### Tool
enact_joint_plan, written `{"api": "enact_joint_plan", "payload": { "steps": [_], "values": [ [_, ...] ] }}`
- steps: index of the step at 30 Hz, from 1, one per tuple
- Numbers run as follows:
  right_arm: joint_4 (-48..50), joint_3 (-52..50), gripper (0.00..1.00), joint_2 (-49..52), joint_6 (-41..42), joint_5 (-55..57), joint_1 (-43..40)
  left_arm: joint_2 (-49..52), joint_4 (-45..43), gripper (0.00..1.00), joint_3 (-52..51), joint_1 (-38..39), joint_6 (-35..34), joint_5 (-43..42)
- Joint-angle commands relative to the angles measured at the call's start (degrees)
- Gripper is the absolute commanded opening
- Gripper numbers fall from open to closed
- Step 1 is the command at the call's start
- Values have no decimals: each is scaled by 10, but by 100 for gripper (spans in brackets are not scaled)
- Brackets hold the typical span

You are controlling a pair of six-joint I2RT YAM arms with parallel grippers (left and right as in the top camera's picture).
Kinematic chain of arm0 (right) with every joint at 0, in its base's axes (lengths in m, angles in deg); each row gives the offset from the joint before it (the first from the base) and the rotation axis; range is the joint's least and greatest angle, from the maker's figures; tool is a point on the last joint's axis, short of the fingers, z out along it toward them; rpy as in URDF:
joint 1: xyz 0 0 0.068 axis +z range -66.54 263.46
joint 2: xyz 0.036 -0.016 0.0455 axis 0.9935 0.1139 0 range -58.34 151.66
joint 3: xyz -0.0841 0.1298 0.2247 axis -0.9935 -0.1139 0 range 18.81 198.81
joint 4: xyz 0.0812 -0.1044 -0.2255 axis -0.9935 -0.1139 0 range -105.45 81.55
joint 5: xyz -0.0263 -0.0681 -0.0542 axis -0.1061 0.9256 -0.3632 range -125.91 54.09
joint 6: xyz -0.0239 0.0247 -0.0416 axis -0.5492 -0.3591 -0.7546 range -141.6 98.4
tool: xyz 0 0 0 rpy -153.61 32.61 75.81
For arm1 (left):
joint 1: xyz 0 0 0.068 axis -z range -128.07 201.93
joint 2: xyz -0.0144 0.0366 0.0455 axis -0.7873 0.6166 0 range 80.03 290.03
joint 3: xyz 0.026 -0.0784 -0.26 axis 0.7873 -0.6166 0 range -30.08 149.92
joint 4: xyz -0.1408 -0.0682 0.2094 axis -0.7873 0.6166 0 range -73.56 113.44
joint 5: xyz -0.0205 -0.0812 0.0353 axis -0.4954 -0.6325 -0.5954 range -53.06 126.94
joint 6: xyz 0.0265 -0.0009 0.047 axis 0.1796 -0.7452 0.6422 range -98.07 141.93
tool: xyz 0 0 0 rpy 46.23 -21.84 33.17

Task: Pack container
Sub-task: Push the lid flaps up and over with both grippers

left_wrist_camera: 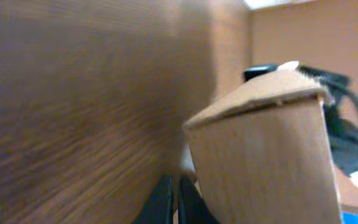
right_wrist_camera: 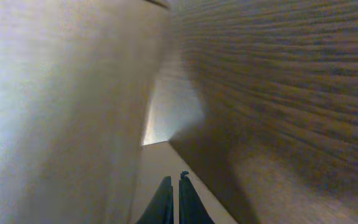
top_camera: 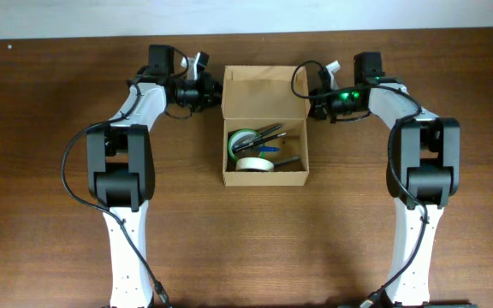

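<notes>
A plain tan cardboard container sits open mid-table on grained brown wood, holding round tape rolls and slim pens. The left gripper and right gripper flank its upright flap, each with its fingers pressed together.

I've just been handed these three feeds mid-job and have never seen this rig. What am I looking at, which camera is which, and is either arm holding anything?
The wide picture comes from a fixed camera above the table. It shows two robot arms, each ending in a two-finger gripper. Between them stands a cardboard box with its flap lid open at the far side. It holds two tape rolls and some pens. The left gripper and right gripper sit on either side of the flap. The two blurry pictures come from the wrist cameras, looking past each gripper's own dark fingers at cardboard and tabletop. Both pairs of fingers look closed, gripping nothing.
</notes>
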Motion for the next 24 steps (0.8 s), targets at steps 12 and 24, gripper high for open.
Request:
{"api": "enact_joint_plan", "payload": {
  "steps": [12, 24],
  "values": [
    [-30, 39, 4, -89, -6, -17, -2, -52, -9, 2, 39, -5, -9, -21],
    [-194, 41, 4, -212, -80, 147, 29, -181, 246, 2, 39, 4, 138, 98]
  ]
}}
